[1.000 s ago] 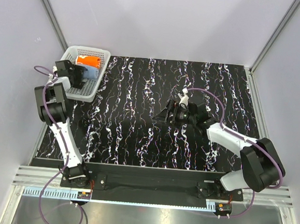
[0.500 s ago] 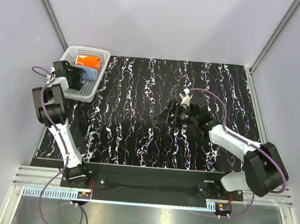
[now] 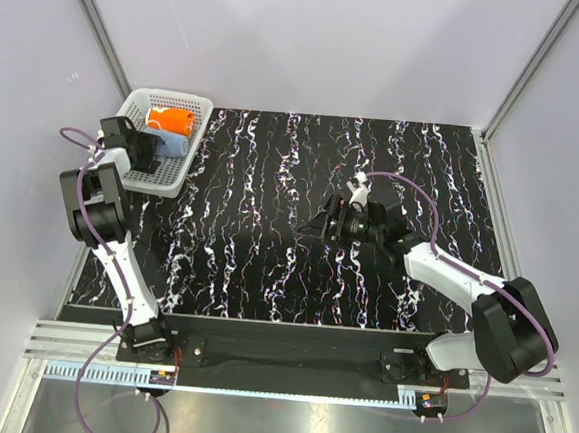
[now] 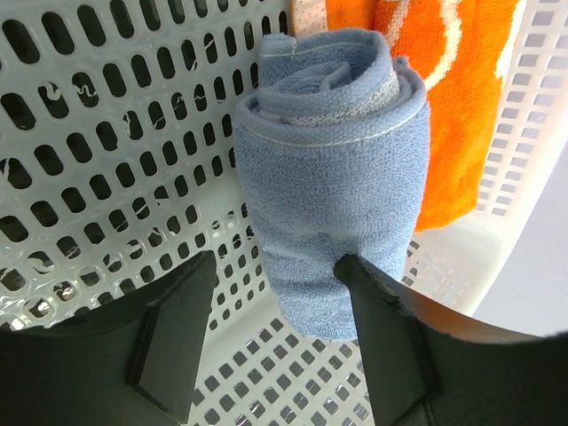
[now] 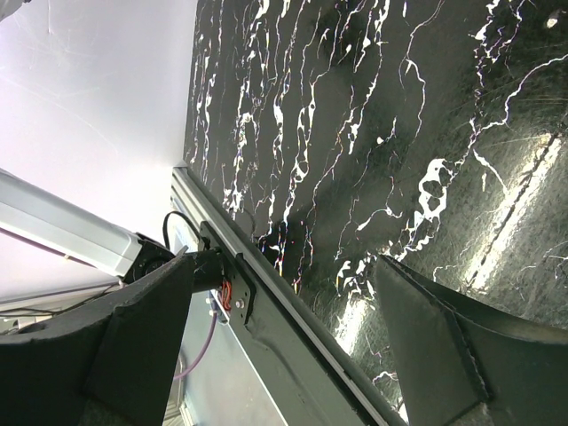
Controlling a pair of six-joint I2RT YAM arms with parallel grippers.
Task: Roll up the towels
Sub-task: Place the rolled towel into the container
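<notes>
black, white-veined tabletop (image 3: pixel 245 273) fills the floor of this white-walled booth. nearest me, the right gripper (image 5: pixel 284 266) hangs over the middle of it, fingers spread wide and holding nothing. further back, at the far left corner, the left gripper (image 4: pixel 275 259) reaches into the white mesh basket (image 4: pixel 106 133). its fingers stand apart around the near end of the rolled blue towel (image 4: pixel 328 160), one finger clear of the cloth. just beyond and touching the roll, the orange towel (image 4: pixel 453 106) with white print lies in the same basket.
</notes>
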